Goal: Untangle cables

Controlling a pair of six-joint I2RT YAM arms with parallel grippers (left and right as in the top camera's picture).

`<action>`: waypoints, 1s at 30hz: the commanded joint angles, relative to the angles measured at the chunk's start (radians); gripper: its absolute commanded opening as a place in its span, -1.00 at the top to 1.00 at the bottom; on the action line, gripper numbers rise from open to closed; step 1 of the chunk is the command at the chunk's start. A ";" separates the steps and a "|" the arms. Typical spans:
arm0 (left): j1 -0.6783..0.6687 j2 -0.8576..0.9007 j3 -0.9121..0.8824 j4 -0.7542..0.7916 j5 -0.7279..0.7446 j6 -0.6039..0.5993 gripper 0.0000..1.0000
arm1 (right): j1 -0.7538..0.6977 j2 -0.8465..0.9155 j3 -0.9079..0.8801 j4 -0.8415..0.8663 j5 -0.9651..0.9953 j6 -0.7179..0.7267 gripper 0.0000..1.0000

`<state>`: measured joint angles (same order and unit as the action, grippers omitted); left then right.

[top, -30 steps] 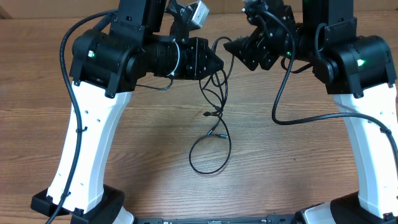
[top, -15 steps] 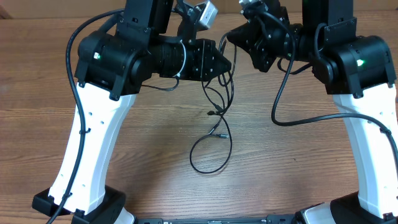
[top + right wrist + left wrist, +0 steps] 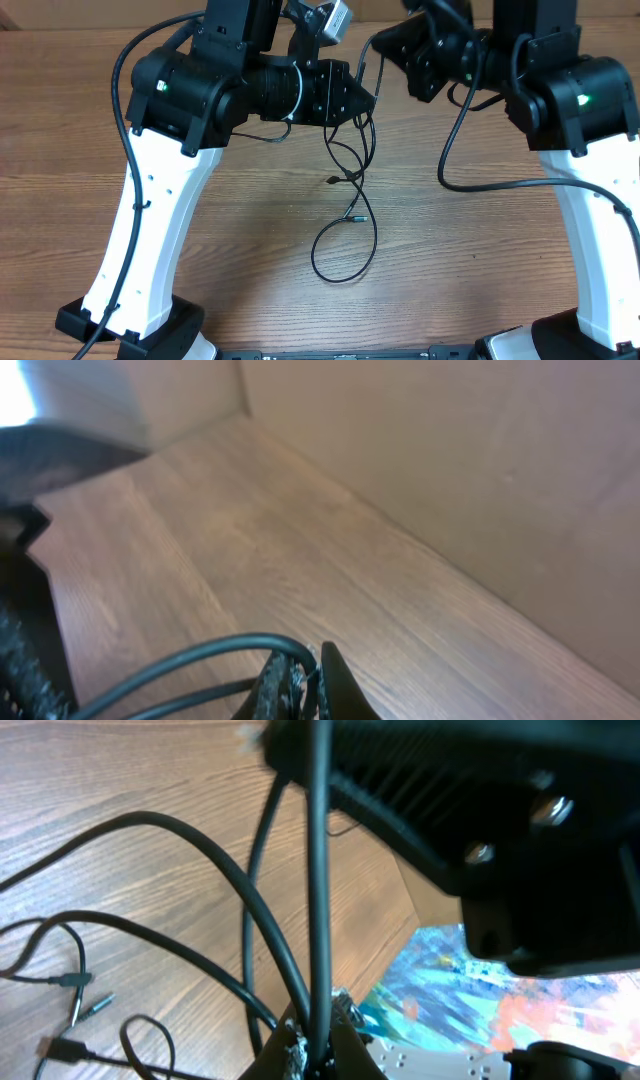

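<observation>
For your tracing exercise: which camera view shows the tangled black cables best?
Overhead: the cables show whole, hanging strands down to the bottom loop. Left wrist shows close strands and plug ends; right wrist, one short curve at its fingers.

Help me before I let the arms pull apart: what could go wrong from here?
1. The left tool and right tool are both shut on the cables, close together. Pulling could tighten the crossed strands hanging below instead of freeing them.
2. The thin cord sits right at the fingertips and may slip out.
3. The plug ends near the table could catch in the loop.
</observation>
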<state>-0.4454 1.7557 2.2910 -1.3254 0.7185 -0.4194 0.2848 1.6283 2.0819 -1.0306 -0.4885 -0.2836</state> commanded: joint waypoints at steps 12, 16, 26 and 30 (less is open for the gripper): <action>-0.013 -0.011 0.017 -0.084 0.026 0.035 0.92 | -0.207 0.009 0.006 0.039 0.515 0.472 0.92; -0.013 -0.011 0.017 -0.085 0.006 0.035 0.90 | -0.215 0.009 0.006 0.027 0.473 0.450 0.92; -0.013 -0.011 0.017 -0.083 0.010 0.039 0.84 | -0.214 0.009 0.006 -0.117 -0.255 -0.203 -0.36; -0.013 -0.011 0.017 -0.079 0.037 0.039 0.84 | -0.214 0.009 0.006 -0.201 -0.283 -0.327 -0.36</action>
<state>-0.4522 1.7630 2.2917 -1.4132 0.7231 -0.4107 0.0673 1.6352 2.0819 -1.2121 -0.6361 -0.4084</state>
